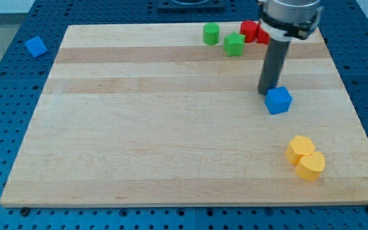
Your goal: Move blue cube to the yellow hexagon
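Observation:
A blue cube (278,100) sits on the wooden board (158,128) at the view's right. My tip (266,91) rests on the board just at the cube's upper left edge, touching or nearly touching it. Two yellow blocks lie below the cube near the board's lower right: a yellow hexagon (299,148) and, touching it on its lower right, a second yellow block (311,166), roundish. The blue cube is about a cube's width above the yellow pair.
A green cylinder (211,33) and a green star-like block (234,44) sit near the board's top edge. Red blocks (251,30) lie beside them, partly hidden by the arm. Another blue block (36,46) lies off the board at the view's upper left.

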